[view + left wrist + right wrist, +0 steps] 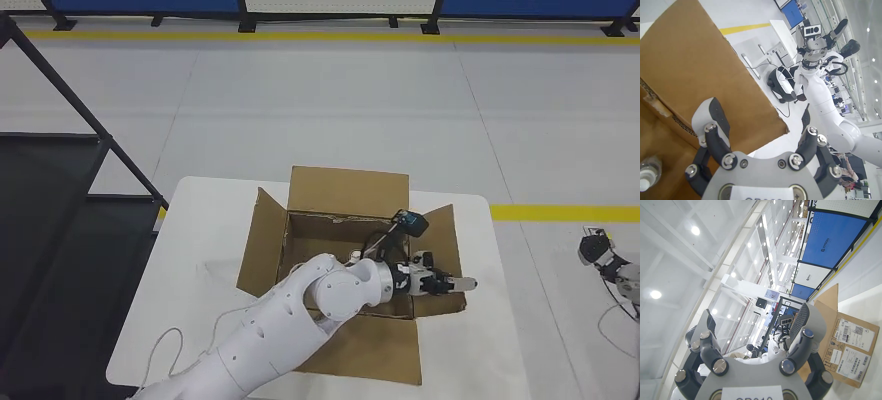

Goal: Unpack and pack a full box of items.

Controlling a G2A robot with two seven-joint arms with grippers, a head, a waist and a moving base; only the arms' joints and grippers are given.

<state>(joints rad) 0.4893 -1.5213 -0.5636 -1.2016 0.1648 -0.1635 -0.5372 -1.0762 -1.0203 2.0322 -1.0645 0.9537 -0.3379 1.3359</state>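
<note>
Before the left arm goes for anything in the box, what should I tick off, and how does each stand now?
1. Box flaps open: ok.
2. Left gripper jaws open, empty: ok.
3. Right gripper jaws open, empty, away from the box: ok.
4. Left gripper over the box's inside: not ok; it hangs over a side flap.
5. Item left in the box: ok, a capped bottle; others cannot tell.

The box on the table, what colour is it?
Plain brown cardboard; the box shows best in the top view.
</note>
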